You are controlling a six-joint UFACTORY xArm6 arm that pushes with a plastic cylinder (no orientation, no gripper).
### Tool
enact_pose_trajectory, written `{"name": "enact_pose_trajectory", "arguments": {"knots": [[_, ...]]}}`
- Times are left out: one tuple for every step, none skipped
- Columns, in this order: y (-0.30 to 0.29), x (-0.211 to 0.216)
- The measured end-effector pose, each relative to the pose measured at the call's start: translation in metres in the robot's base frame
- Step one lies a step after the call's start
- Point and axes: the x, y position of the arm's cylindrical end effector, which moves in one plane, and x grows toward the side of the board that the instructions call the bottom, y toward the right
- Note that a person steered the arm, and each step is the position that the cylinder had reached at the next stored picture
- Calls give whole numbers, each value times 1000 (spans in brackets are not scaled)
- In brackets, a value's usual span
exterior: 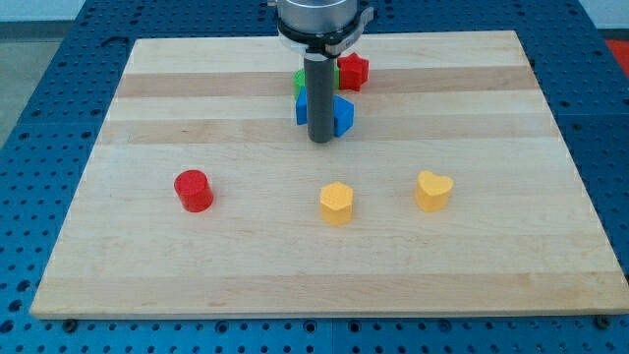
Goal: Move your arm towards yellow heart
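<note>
The yellow heart (pixel 432 191) lies on the wooden board (pixel 324 275) right of centre. My tip (pixel 321 141) is the lower end of a dark rod coming down from the view's top. It stands up and to the left of the heart, well apart from it. The tip is right in front of a blue block (pixel 340 114), partly hidden by the rod. A yellow hexagon-like block (pixel 336 203) lies below the tip.
A red cylinder (pixel 194 190) stands at the left. A red star-like block (pixel 353 72) and a green block (pixel 299 78), mostly hidden by the rod, lie behind the blue block near the view's top.
</note>
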Motion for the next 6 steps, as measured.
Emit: {"name": "enact_pose_trajectory", "arguments": {"knots": [[14,11],[75,11],[146,27],[188,78],[180,106],[129,105]]}}
